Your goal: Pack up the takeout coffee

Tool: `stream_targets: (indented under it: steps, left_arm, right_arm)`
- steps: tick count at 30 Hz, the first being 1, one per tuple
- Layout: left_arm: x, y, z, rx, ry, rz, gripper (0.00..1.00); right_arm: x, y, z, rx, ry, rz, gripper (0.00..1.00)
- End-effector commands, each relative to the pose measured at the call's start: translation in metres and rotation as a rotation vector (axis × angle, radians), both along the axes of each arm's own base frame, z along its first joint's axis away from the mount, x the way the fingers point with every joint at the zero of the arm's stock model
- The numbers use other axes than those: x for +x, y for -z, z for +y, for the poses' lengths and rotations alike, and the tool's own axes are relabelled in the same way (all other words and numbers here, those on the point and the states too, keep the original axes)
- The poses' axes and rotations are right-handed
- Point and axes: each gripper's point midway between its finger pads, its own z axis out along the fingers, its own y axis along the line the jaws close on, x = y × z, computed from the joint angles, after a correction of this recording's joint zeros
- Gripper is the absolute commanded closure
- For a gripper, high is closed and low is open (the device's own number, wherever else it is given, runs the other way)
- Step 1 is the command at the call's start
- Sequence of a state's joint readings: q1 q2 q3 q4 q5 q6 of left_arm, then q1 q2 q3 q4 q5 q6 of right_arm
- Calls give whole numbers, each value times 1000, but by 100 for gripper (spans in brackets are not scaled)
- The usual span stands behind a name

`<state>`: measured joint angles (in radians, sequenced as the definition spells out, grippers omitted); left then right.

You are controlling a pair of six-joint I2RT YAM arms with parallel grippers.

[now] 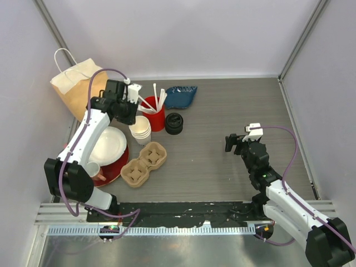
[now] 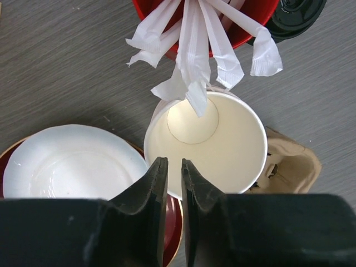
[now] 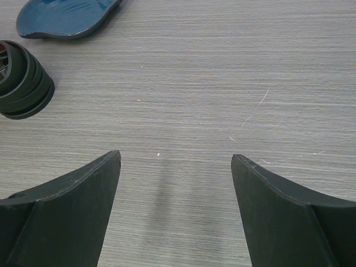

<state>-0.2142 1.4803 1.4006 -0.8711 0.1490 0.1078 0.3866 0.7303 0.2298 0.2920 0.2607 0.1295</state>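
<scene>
A stack of cream-white paper takeout coffee cups [image 1: 141, 129] stands lidless beside the red cup [image 1: 157, 118]. In the left wrist view the top cup [image 2: 217, 144] is open and empty. My left gripper [image 2: 172, 161] hangs over that cup's near rim, its jaws almost together with a narrow slit between them. The rim crosses under the slit, and I cannot tell whether the wall is pinched. A stack of black lids [image 1: 174, 123] sits to the cups' right. My right gripper [image 3: 175, 158] is open over bare table, far right of them [image 1: 232, 143].
White wrapped sticks [image 2: 194, 55] lean out of the red cup over the cups. A cardboard cup carrier [image 1: 144, 163] lies just in front. White plates [image 1: 108, 146] on a red plate and a white mug [image 1: 92, 169] sit left. A brown paper bag [image 1: 75, 86] stands back left, and a blue dish [image 1: 181, 95] behind.
</scene>
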Motion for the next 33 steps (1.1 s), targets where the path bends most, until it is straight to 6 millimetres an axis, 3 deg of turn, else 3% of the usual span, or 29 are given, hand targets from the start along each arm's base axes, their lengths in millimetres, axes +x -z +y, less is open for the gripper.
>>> stream_targets:
  steps: [1,6,21,26,33]
  left_arm:
    - [15,-6,3,31,-13,-52,81]
    - [20,-4,8,66,-30,-46,76]
    - [23,-44,12,109,3,-186,71]
    - [30,-25,26,194,-28,-149,68]
    - [32,2,23,200,-18,-76,67]
  right_arm:
    - [4,-16,-1,25,19,-59,14]
    - [4,-16,-2,24,19,-62,14]
    - [6,-15,0,20,11,-53,14]
    - [5,-15,0,22,11,-56,14]
    - [3,-16,-1,25,14,-65,14]
